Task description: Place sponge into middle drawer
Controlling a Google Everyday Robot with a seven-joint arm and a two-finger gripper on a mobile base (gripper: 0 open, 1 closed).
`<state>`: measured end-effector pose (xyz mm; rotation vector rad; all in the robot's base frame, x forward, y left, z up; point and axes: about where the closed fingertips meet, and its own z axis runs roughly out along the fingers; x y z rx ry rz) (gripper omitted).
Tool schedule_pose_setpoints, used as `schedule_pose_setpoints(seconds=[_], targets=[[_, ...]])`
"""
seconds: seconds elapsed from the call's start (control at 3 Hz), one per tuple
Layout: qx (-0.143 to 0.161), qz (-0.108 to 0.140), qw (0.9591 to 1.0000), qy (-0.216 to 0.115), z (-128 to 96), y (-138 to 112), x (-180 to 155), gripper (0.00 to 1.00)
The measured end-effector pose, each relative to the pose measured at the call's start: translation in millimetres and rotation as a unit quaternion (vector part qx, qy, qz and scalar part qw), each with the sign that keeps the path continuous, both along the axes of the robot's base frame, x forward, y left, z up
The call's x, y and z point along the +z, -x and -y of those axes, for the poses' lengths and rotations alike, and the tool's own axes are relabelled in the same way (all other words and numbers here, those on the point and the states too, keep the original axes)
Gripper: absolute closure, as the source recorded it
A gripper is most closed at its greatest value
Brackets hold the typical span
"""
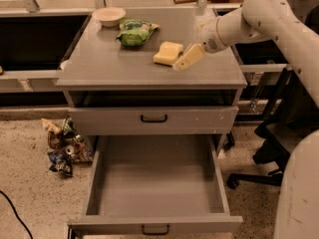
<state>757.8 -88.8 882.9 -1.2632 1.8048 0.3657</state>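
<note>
The pale yellow sponge [167, 53] lies on the grey cabinet top [109, 63], right of centre. My gripper [187, 58] hangs at the end of the white arm, just right of the sponge and close to the cabinet top, next to the sponge's right end. The middle drawer [154, 224] is pulled far out at the bottom of the view, and its grey inside is bare. The uppermost handled drawer [153, 118] above it is closed.
A green crinkled snack bag [134, 31] and a small pale bowl [108, 16] sit at the back of the cabinet top. Crumpled wrappers [62, 143] lie on the floor at the left. A black office chair [274, 148] stands to the right.
</note>
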Motion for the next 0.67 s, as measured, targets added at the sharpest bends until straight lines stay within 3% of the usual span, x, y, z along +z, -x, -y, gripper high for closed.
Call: schedule_pose_setpoints(seconds=[0.67], targets=[[-0.022,0.000,0.9988,-0.043,-6.9,-40.7,-27.0,0.00]])
